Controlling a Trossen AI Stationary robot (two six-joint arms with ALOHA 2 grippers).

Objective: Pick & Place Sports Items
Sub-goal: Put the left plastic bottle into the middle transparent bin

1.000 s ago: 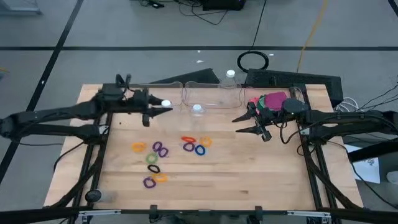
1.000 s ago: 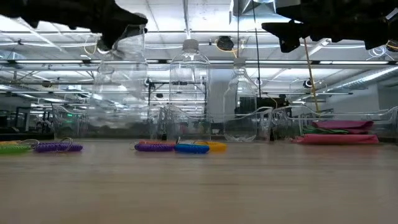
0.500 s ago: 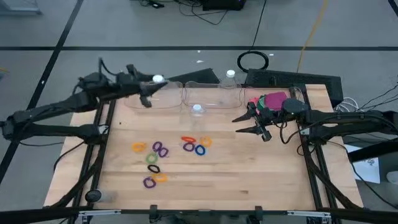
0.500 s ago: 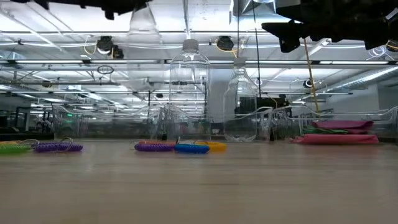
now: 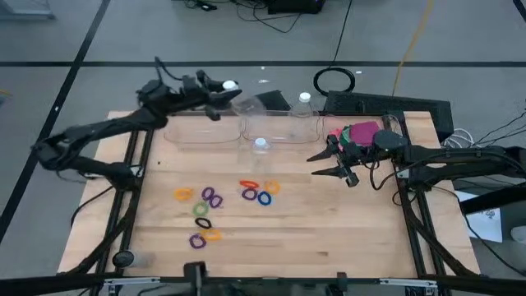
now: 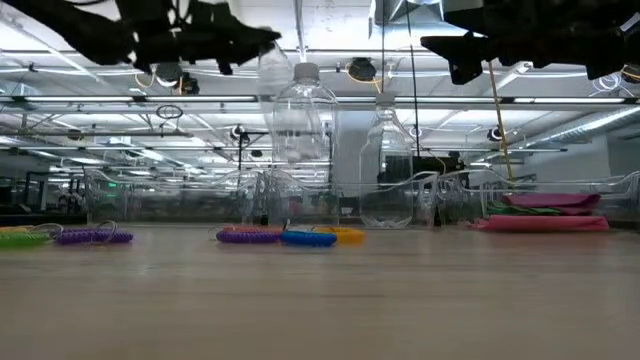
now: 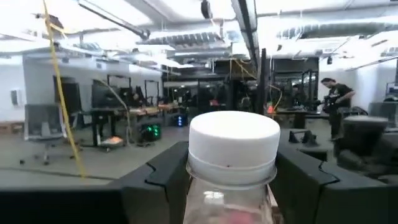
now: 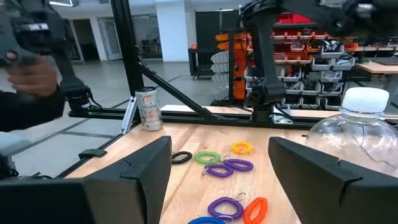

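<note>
My left gripper (image 5: pixel 220 94) is raised over the table's far edge, shut on a clear plastic bottle with a white cap (image 5: pixel 230 85). My right gripper (image 5: pixel 322 165) hovers open at the right, level, with nothing between its fingers (image 8: pixel 217 180). Several small elastic rings (image 5: pixel 204 215) lie flat on the wood at centre left, and more rings (image 5: pixel 259 193) lie at the centre. Pink and green flat pieces (image 5: pixel 358 133) lie stacked in a clear bin at the far right. My left gripper pinches the bottle between its two fingers (image 7: pixel 168 180), which stand on either side of the bottle's neck (image 7: pixel 230 182) just below the white cap (image 7: pixel 234 146). The bottle is lifted clear of the table, high in the low view (image 6: pixel 272 62).
Clear bins (image 5: pixel 201 131) line the far edge. One clear bottle (image 5: pixel 260 146) stands by them and another (image 5: pixel 304 100) stands behind. The table's near right is bare wood (image 5: pixel 312 238). Cables and a dark case (image 5: pixel 386 105) lie beyond the far right corner.
My left gripper has risen and swung from over the table's left middle toward the far edge and to the right, carrying the bottle with it. The bottle has gone from hanging above the wood to high over the far bins.
</note>
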